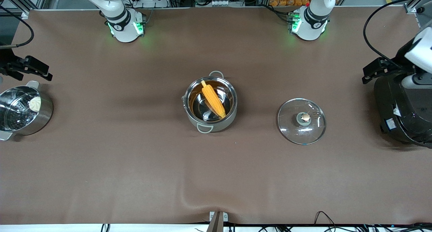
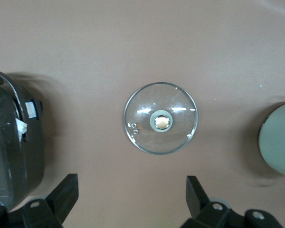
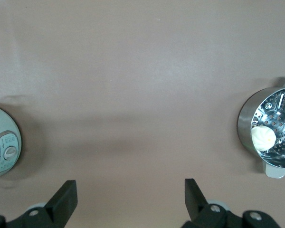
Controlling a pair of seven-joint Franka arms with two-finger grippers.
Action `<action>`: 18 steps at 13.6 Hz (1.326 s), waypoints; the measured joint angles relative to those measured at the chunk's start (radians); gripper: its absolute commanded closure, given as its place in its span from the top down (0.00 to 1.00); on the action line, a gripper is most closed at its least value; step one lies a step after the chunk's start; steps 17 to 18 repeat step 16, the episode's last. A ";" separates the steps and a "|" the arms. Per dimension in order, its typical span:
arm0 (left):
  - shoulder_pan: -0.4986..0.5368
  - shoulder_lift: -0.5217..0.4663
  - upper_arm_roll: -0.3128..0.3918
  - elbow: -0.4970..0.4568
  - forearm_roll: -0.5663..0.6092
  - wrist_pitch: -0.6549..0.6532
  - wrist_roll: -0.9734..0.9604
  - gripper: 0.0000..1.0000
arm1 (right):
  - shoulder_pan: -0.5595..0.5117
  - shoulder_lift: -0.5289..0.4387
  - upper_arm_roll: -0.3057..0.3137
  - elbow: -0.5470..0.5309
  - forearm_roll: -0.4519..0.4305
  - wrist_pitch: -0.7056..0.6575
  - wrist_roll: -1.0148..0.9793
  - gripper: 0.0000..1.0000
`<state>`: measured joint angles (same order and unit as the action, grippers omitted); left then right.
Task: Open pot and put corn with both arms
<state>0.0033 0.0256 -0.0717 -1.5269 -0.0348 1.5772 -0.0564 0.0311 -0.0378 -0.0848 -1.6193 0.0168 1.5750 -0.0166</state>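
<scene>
The shiny steel pot stands open in the middle of the table. The yellow-orange corn lies slanted inside it. The clear glass lid with its cream-coloured knob lies flat on the table beside the pot, toward the left arm's end. My left gripper is open and empty, raised over the black rice cooker's edge; its wrist view shows the lid and the pot's side. My right gripper is open and empty, raised near the steamer pot.
A large black rice cooker stands at the left arm's end of the table. A steel pot with a perforated insert and a white bun stands at the right arm's end. A pale round appliance with buttons shows in the right wrist view.
</scene>
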 measured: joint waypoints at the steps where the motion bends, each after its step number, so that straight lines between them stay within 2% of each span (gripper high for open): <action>1: 0.002 0.000 0.003 0.000 -0.002 -0.001 0.000 1.00 | 0.000 0.000 0.000 0.000 0.000 0.001 0.000 1.00; 18: -0.002 0.000 -0.031 0.001 0.050 -0.068 0.000 1.00 | 0.002 0.000 0.000 0.006 0.000 -0.003 0.000 1.00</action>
